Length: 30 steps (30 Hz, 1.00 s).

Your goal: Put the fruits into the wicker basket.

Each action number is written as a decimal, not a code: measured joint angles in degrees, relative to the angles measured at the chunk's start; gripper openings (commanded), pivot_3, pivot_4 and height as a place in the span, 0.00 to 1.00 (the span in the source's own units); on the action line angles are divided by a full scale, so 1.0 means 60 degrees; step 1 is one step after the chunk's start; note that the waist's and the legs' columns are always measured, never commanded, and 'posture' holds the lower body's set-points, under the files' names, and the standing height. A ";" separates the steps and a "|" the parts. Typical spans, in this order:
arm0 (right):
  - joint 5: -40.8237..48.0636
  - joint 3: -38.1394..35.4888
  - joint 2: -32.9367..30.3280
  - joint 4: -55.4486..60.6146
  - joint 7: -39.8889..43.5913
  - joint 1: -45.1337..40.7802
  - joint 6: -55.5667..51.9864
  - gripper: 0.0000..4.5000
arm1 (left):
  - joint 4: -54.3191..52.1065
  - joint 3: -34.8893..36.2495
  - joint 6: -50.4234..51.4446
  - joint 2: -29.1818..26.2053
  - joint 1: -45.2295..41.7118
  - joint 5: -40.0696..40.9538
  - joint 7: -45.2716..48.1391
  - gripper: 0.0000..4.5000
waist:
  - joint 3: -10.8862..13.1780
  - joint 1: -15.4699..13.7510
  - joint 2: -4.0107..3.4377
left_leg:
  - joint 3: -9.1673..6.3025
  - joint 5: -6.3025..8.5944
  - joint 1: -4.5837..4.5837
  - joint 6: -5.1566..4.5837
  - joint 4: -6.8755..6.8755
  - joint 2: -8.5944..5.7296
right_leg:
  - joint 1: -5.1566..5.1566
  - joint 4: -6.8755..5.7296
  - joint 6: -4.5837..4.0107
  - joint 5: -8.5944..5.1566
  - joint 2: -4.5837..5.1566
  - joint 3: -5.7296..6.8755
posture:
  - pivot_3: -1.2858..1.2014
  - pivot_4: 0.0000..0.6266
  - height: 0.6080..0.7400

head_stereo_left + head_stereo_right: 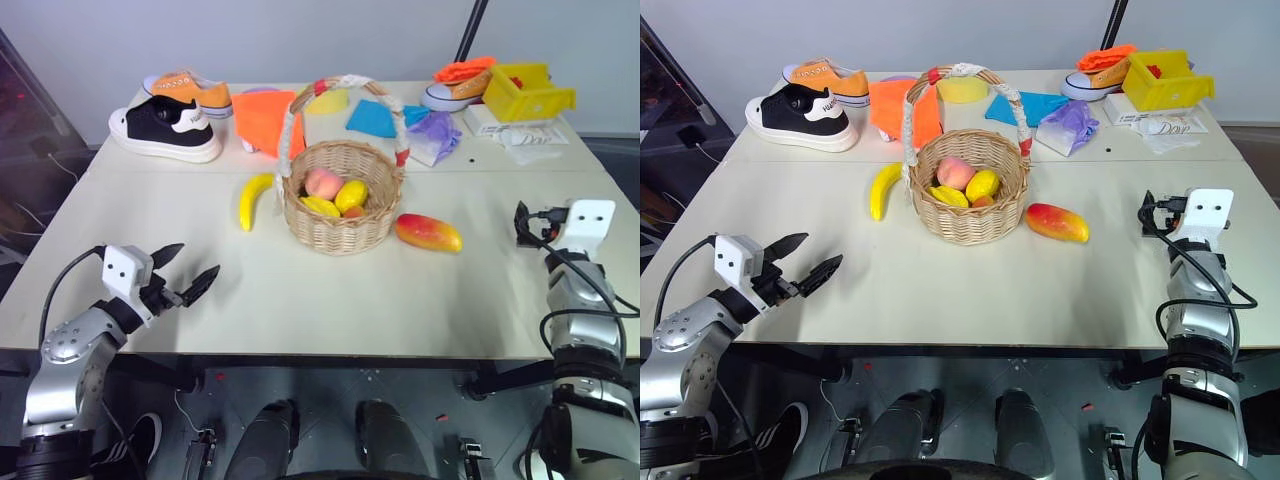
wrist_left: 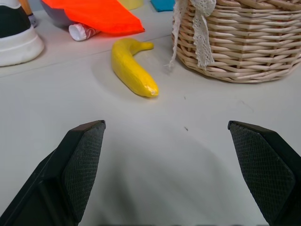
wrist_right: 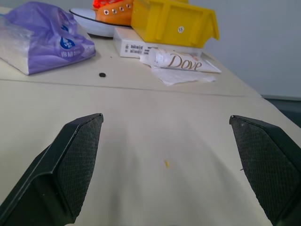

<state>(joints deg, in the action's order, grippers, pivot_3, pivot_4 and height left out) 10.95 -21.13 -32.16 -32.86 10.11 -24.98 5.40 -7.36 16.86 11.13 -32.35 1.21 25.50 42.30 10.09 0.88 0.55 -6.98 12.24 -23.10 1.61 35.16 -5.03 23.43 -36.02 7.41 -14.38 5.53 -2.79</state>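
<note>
A: What sits at the far left?

B: The left end effector hovers over the near-left edge of the table, fingers spread wide, holding nothing. Behind it, at the back, a black-and-white sneaker lies beside an orange sneaker.

A: And moving toward the middle?

B: An orange cloth lies at the back. In front of it the banana lies on the table just left of the wicker basket, close to it but apart. The stretch of table between the left end effector and the banana is bare.

A: What does the basket hold?

B: A pink peach and small yellow fruits. Its handle, wrapped in white and red, arches over them.

A: Right of it?

B: The mango lies on the table just beside the basket, not touching. Behind are a blue cloth, a purple packet, another orange sneaker, a yellow plastic bin and a white soap box.

A: And the right end effector?

B: The right end effector is over the table's right edge, well apart from the mango, spread wide and empty.
</note>
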 measured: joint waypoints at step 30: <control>0.0267 0.0106 0.0119 0.1174 0.1120 0.0394 -0.0017 1.00 | 0.0072 -0.0448 -0.0335 0.0293 -0.0273 -0.0197 0.0111 0.99 | 0.0001 0.0003 -0.0001 | 0.0001 0.0000 0.0002 0.0000 -0.0002 0.0002 | 0.0000 0.0000 0.0019 0.0010 -0.0002 -0.0001 | 0.52 0.24 1.00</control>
<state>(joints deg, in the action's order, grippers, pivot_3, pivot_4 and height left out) 12.55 -20.50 -31.45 -25.82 16.83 -22.62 5.30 -6.93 14.17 9.13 -30.60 -0.43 24.31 42.97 10.09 0.89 0.54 -6.97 12.24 -23.09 1.61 35.15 -5.02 23.43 -36.02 7.53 -14.32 5.52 -2.80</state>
